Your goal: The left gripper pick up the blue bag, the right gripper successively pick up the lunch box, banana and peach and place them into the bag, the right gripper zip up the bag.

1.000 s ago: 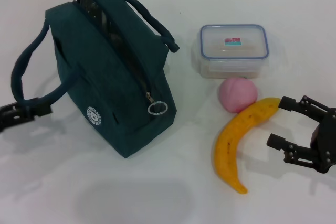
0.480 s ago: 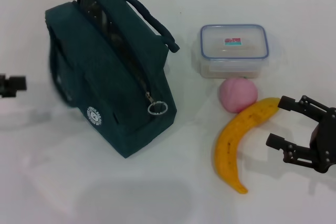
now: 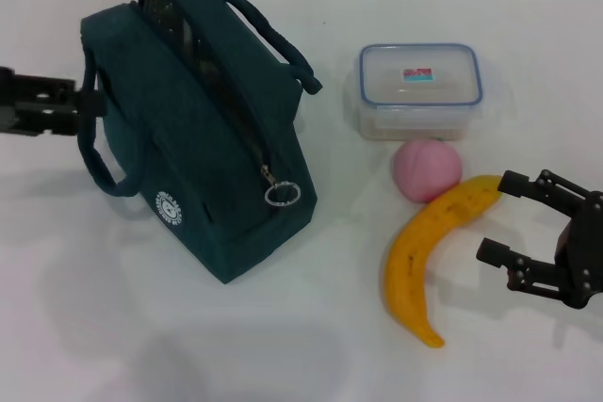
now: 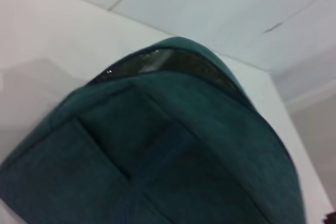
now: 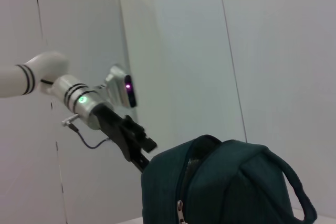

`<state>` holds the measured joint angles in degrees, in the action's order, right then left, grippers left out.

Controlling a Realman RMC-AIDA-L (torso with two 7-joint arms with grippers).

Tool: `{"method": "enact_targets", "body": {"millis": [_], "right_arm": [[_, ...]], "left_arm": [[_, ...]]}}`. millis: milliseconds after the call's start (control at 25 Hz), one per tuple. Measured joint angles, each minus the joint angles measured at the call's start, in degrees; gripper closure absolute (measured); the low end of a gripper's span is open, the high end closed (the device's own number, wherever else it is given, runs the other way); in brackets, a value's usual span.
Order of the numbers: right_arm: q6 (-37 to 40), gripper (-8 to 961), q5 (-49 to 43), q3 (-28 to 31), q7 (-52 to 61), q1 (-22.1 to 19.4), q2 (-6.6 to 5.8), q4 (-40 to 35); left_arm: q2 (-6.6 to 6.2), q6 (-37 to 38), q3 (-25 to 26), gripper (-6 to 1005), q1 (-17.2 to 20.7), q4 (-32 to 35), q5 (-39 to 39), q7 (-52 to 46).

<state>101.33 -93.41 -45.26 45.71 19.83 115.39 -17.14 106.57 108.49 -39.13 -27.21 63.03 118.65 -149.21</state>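
The dark teal-blue bag stands on the white table at the left, its top zip open. My left gripper is at the bag's left side, open at its near handle, which hangs down. The bag fills the left wrist view. The lunch box lies at the back right, the pink peach just in front of it, and the banana in front of that. My right gripper is open and empty, just right of the banana's upper end.
The bag's second handle arches over its far side, and a metal zip ring hangs at its front end. The right wrist view shows the bag and the left arm against a white wall.
My left gripper has risen from low at the left edge to beside the bag's upper left, and the handle now hangs against the bag. The right gripper and the food have not moved.
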Motion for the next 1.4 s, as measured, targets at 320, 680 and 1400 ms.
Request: {"method": "enact_targets", "body": {"millis": [320,680,1400], "right_arm": [[0.0,113,0.1,0.0,-0.1,0.0,0.0,0.0],[-0.4,113,0.2,0.0,-0.2,0.0,0.0,0.0],[-0.5,113,0.8,-0.1,-0.2,0.1,0.0,0.0]], "left_arm": [[0.88,-2.0,0.0,220,-3.4,-0.3,2.0,-4.7],[2.09,-5.0,-0.5,242,-3.9,-0.3,3.9,-6.2],[4.05,-6.6,0.1,355,-6.0,-1.3,4.3,-0.1]]}}
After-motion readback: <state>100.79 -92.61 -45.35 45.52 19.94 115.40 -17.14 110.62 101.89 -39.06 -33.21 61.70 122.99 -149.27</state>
